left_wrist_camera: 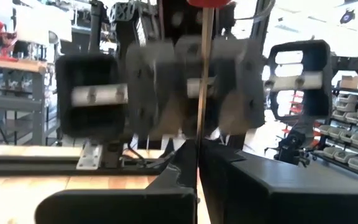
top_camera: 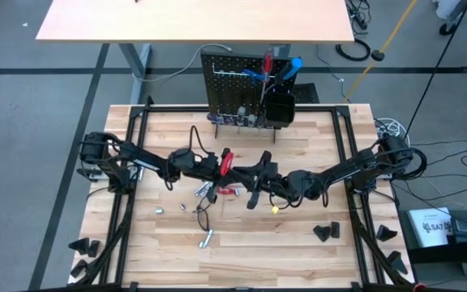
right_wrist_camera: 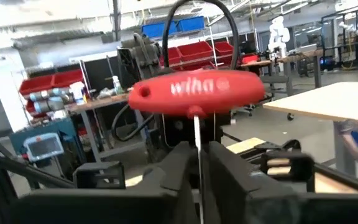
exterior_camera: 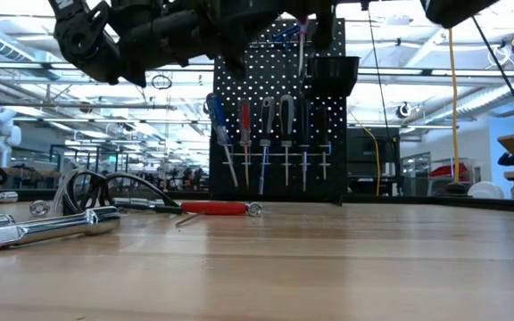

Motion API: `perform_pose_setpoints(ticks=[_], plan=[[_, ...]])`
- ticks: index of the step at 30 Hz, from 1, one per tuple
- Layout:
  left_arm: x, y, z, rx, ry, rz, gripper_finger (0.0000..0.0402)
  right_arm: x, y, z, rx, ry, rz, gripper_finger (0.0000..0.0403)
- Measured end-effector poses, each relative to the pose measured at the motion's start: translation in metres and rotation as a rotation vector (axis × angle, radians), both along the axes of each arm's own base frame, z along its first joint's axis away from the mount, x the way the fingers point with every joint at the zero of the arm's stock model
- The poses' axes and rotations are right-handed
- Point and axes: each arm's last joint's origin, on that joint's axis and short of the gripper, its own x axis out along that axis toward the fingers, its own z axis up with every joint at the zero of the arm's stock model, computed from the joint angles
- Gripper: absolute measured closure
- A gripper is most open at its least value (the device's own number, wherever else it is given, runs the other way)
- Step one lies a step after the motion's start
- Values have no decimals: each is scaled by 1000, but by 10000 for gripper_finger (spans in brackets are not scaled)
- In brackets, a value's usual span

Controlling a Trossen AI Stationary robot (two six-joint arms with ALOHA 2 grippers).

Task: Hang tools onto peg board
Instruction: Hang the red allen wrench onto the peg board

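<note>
The two grippers meet nose to nose over the middle of the table, sharing one tool: a red T-handle driver (right_wrist_camera: 194, 92). The right gripper (right_wrist_camera: 199, 163) has its fingers slightly open around the thin steel shaft just under the handle. The left gripper (left_wrist_camera: 199, 163) is clamped on the same shaft, which runs up between its fingers toward the red handle (barely in its wrist view). The shaft seems to stand roughly upright, though the overhead view is too cluttered to be sure. The peg board (top_camera: 232, 85) stands at the table's far edge, beyond both grippers, already carrying several screwdrivers; neither arm looks clearly nearer.
</note>
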Motion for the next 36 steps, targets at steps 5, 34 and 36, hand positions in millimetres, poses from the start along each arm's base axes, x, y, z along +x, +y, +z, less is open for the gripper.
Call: perform_pose_setpoints(ticks=[5, 34, 36], plan=[[0, 7, -4, -3, 79, 20, 399, -13, 5, 10, -33, 117, 23, 275], [6, 1, -3, 150, 276, 29, 401, -19, 6, -17, 40, 383, -19, 305], [6, 0, -4, 164, 276, 30, 401, -18, 7, -19, 39, 385, -16, 344]])
